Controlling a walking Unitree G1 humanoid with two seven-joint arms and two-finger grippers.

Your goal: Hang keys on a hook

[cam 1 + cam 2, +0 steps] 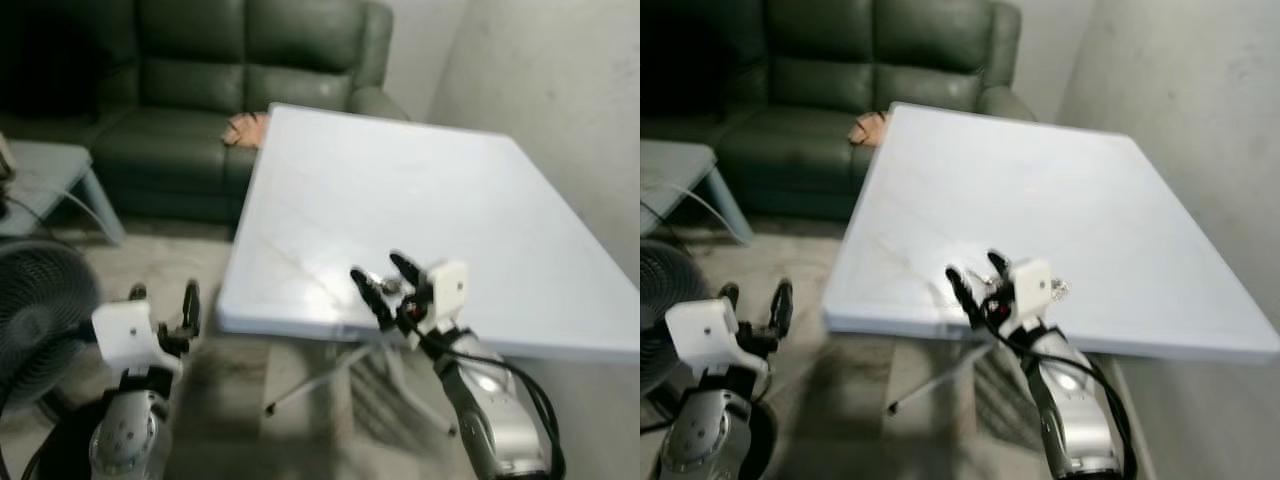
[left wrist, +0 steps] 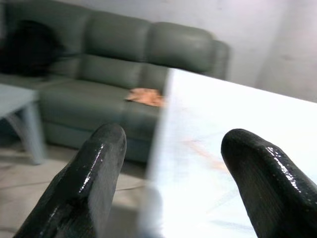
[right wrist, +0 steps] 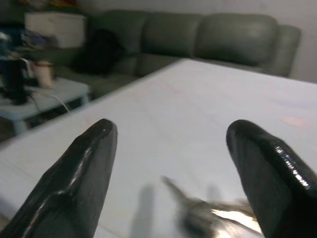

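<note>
**Right gripper poised over keys near the table's front edge**

The left gripper (image 1: 163,305) sits at the lower left of the head view, its two black fingers spread apart and holding nothing, beside the table's near corner and higher than its top. Behind it, at the far left edge, part of a dark round fan (image 1: 35,300) shows. Across the upper left stretches a dark green sofa (image 1: 250,60) with smooth, padded, leather-like cushions; a small orange-tan item (image 1: 245,130), too blurred to identify, rests on its seat beside the table's far corner.

The centre and right hold a white folding table (image 1: 450,200), its top flat, smooth and slightly glossy. Low and right of centre, the right gripper (image 1: 385,282) reaches over the table's front edge, its fingers apart and empty. The keys (image 3: 208,215), a small bunch of shiny metal, lie on the tabletop between the fingertips in the right wrist view, just ahead of them.

The step in hand appears to be the pick-up. The next move likely calls for lowering the fingers around the flat, thin bunch and closing firmly, since metal on a slick top may slide.
</note>
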